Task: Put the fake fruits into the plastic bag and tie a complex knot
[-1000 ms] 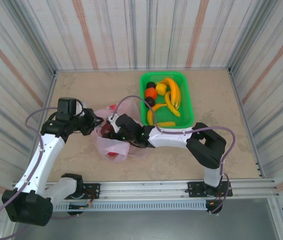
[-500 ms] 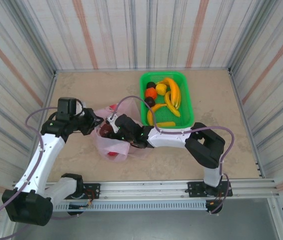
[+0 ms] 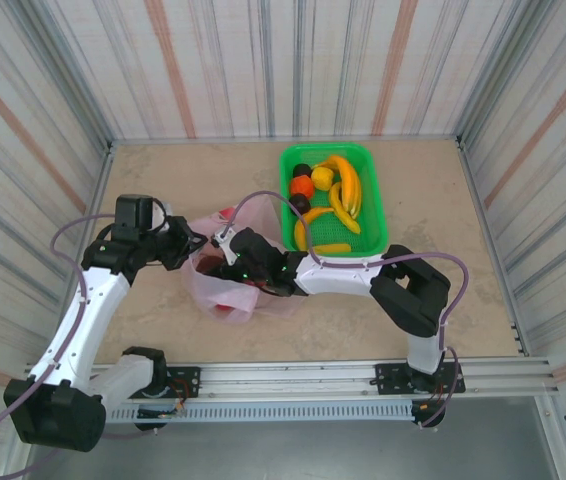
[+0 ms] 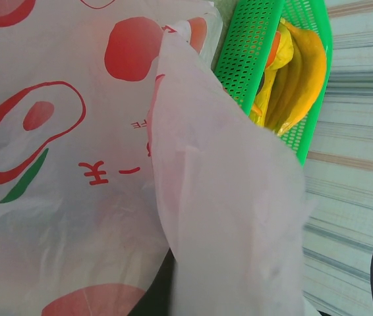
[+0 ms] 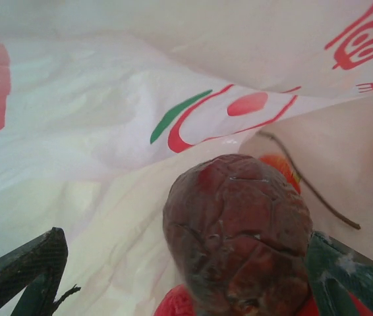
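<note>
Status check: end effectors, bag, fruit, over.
Status: left end effector shut on plastic bag. Right end effector open inside it, dark red fruit between fingers. Other fruits in green basket.

Worktop [image 3: 413,190]: pale beige, stone-look surface, closed in by striped walls [image 3: 263,60] on three sides. Two items rest directly on it. Green mesh basket [image 3: 328,147] sits right of centre, towards the far wall. Pink translucent plastic bag [image 3: 208,295] sits crumpled left of centre, just beside the basket's near left corner.
</note>
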Controlling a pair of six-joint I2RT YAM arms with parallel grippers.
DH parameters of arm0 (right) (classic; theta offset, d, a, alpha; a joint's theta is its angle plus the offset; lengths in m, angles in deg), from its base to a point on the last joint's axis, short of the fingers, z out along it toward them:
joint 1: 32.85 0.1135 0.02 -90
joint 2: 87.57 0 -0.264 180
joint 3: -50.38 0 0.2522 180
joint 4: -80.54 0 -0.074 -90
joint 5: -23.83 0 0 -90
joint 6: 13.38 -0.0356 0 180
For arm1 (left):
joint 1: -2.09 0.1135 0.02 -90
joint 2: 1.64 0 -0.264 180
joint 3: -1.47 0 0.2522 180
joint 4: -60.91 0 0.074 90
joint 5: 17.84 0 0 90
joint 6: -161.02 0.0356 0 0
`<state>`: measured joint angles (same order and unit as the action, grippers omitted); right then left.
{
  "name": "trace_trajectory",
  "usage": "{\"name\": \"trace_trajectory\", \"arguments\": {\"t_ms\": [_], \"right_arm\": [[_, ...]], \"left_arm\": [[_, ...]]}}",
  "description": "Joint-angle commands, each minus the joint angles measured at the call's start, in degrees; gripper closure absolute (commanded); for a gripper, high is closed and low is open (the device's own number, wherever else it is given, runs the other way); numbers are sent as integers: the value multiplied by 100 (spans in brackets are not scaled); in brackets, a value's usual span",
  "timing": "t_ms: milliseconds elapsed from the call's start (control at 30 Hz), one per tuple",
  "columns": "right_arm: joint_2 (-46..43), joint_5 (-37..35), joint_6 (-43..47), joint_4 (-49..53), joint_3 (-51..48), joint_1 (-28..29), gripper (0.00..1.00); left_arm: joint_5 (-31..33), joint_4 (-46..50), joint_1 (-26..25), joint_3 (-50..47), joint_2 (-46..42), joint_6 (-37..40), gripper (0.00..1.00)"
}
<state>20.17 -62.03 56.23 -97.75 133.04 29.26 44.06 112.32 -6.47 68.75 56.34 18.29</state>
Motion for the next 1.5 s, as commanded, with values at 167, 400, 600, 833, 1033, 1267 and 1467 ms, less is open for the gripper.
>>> {"name": "trace_trajectory", "arguments": {"t_ms": [167,400,600,833,1033,1267,1467], "right_arm": [[-269,-155,-1,36,-123,-77,5],[-476,-250,17,89,-248,-54,5],[-719,-350,-26,172,-422,-47,5],[-1288,-569,-69,374,-909,-27,5],[-1853,-938,-95,790,-1318,-16,5],[-2582,-1434,-59,1456,-1661,-23,5],[-3214,-1817,-135,2068,-1688,-34,5]], "left_arm": [[-76,23,56,-32,-5,-9,100],[-69,23,56,-43,-23,8,100],[-64,32,56,-96,-23,17,100],[-18,47,56,-107,-80,52,100],[-3,58,56,-106,-86,61,100],[-7,36,56,-124,-60,74,99],[-4,23,56,-144,26,75,100]]}}
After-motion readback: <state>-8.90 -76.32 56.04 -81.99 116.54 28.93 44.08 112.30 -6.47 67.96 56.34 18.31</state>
